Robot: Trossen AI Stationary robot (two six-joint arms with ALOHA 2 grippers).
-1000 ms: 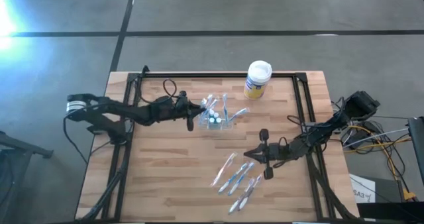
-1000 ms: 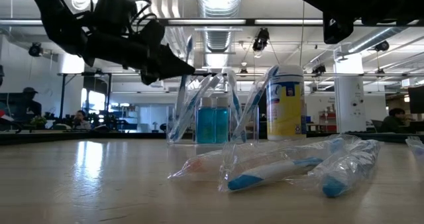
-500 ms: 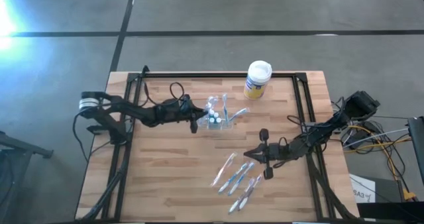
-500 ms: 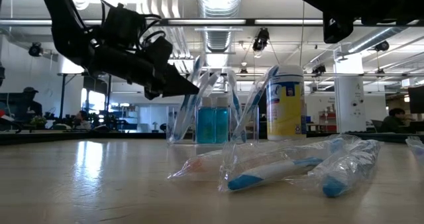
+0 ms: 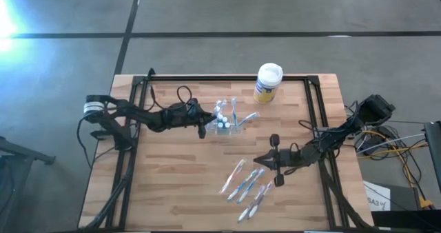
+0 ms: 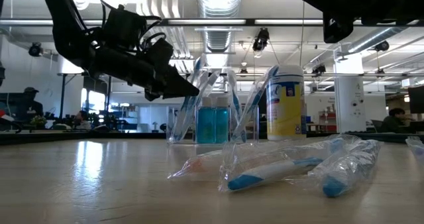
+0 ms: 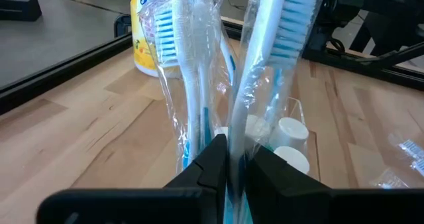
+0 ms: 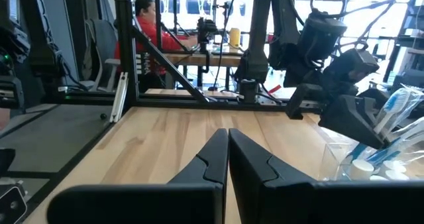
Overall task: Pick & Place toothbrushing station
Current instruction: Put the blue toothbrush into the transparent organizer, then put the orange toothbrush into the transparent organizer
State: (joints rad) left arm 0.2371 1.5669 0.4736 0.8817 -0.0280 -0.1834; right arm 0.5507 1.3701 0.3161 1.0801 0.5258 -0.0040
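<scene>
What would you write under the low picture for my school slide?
Left gripper reaches the clear toothbrushing station, wrapped toothbrushes lying in front.

The table (image 5: 172, 185) is a pale wooden butcher-block top, its planks running across, with a dark metal frame (image 5: 220, 78) along the far edge and down both sides; near the middle stands the toothbrushing station (image 5: 226, 120), a clear plastic holder with wrapped brushes leaning out of it and small white-capped bottles inside; at the far edge, well apart from it, stands a yellow canister (image 5: 267, 83) with a white lid; toward the near right lies a loose cluster of wrapped toothbrushes (image 5: 247, 185), blue-and-white in crinkled clear packets, perhaps five, though they overlap too much to count surely.
</scene>
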